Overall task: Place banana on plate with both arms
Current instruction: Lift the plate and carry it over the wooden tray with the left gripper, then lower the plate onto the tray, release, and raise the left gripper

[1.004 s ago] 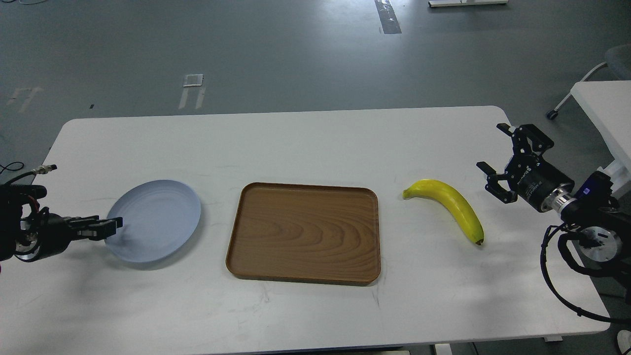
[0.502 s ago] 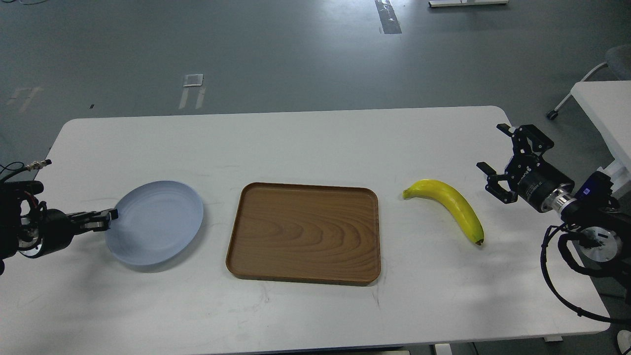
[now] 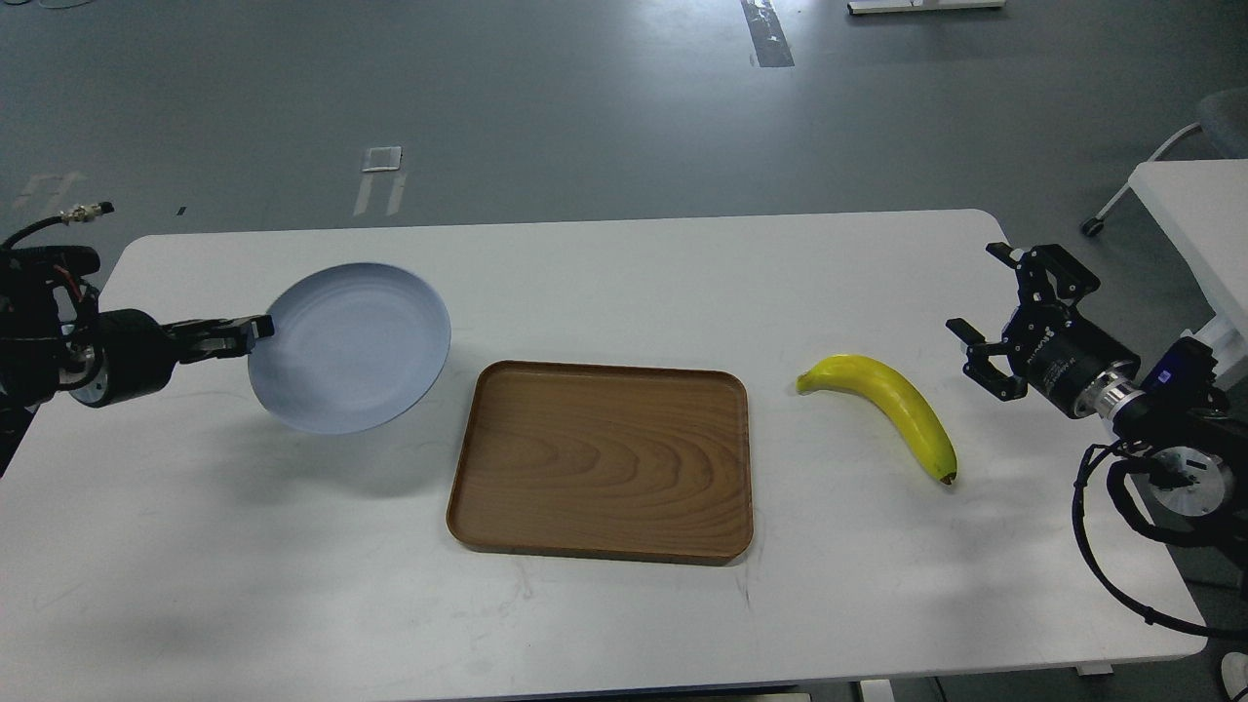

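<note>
My left gripper (image 3: 255, 331) is shut on the left rim of the pale blue-grey plate (image 3: 351, 346) and holds it tilted in the air, above the table left of the tray. The yellow banana (image 3: 892, 407) lies on the table right of the tray, dark tip toward the front. My right gripper (image 3: 987, 314) is open and empty, a little right of the banana and apart from it.
A brown wood-grain tray (image 3: 603, 461) lies at the table's (image 3: 604, 283) middle. A second white table (image 3: 1194, 219) and a chair stand at the far right. My right arm's cables hang off the right table edge.
My left gripper has lifted the plate off the table and carried it up and to the right. The right gripper has barely moved. The banana has not moved.
</note>
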